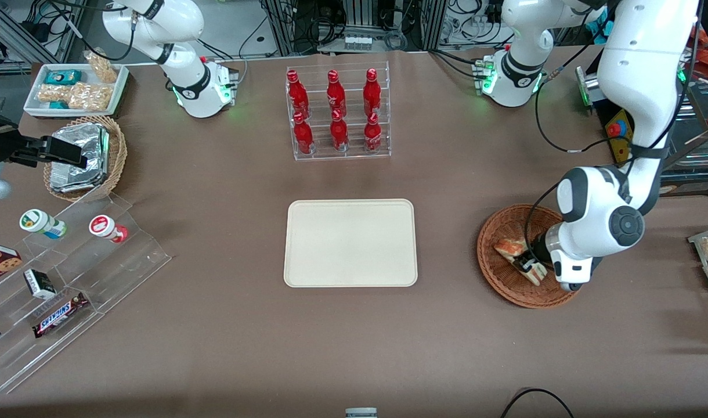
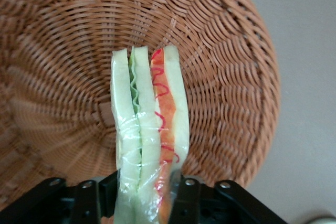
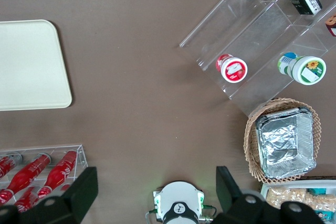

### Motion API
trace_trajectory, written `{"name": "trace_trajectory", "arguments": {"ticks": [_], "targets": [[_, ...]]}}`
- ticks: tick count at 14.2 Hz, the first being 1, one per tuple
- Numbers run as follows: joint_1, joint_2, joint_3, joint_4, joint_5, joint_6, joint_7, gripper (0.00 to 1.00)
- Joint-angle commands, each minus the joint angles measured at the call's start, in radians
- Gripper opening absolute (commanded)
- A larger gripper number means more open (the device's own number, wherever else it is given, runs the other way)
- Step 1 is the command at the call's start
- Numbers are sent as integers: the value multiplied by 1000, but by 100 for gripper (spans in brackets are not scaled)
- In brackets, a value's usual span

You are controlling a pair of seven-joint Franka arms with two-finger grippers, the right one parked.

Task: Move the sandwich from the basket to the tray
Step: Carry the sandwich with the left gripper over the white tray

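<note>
End effector [image 1: 529,262] clamps sandwich [image 2: 149,140] above basket [image 1: 496,273]; brown table [image 1: 215,325].

Front overview; wrist close above basket [image 2: 231,77]

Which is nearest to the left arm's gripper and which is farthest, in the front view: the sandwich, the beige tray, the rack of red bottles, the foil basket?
The gripper is above the basket.
1. Sandwich, between its fingers.
2. Tray, mid-table.
3. Rack of red bottles, farther from the camera than the tray.
4. Foil basket, at the parked arm's end.
</note>
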Motion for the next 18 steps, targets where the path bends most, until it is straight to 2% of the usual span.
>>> {"name": "trace_trajectory", "arguments": {"ticks": [1,3,6,10,13,18], "targets": [[-20,-91,-2,43,4,-128,3,14],[-101,-90,-2,112,4,-205,-5,14],[-256,-70,-2,130,6,-196,-2,15],[-483,91,-2,239,24,-109,-7,15],[-579,177,-2,295,26,-23,-19,16],[-675,231,-3,321,10,86,-54,21]]}}
